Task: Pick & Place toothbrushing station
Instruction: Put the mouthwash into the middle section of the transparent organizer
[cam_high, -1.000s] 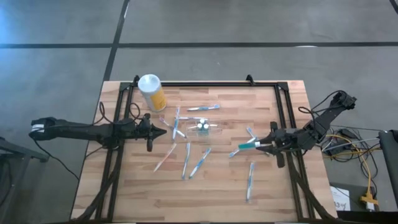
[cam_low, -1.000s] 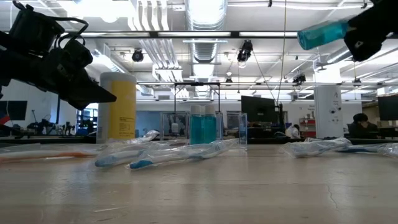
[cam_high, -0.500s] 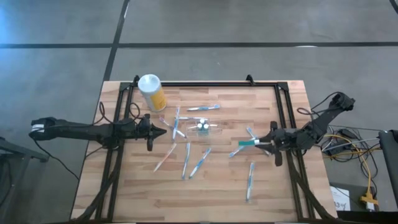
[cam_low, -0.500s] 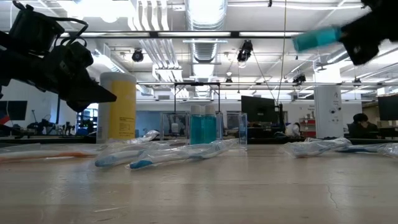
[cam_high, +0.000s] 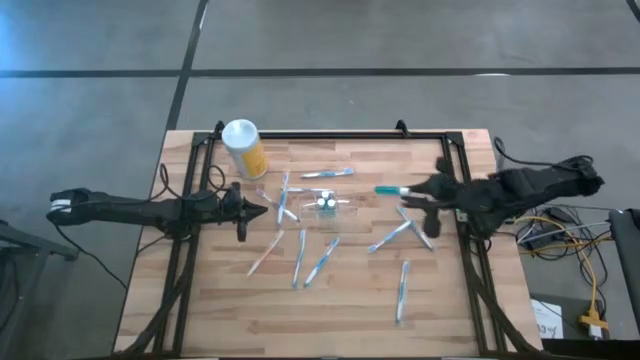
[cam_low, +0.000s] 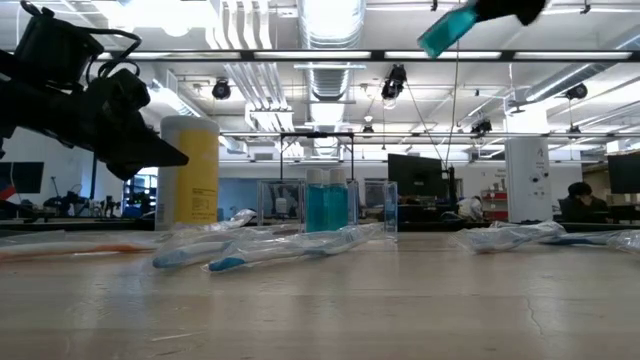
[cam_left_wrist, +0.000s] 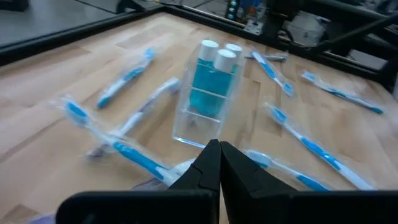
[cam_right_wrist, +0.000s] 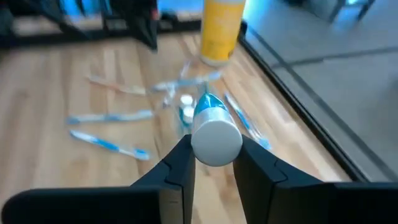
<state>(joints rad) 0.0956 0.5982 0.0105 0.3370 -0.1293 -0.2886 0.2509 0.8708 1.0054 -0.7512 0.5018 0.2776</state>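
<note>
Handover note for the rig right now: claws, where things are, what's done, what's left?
Right claw: shut on a teal tube with a white cap, held in the air over the table's right part, pointing toward the clear holder.
Left claw: shut, empty, hovering just left of the holder.
Holder: mid-table, upright, three white-capped teal tubes already standing in it.
Yellow canister: far left corner, untouched.
Wrapped toothbrushes: scattered loose on the wood around the holder.
Done: three tubes in.
Left: likely seat the held tube, then deal with the toothbrushes.
</note>
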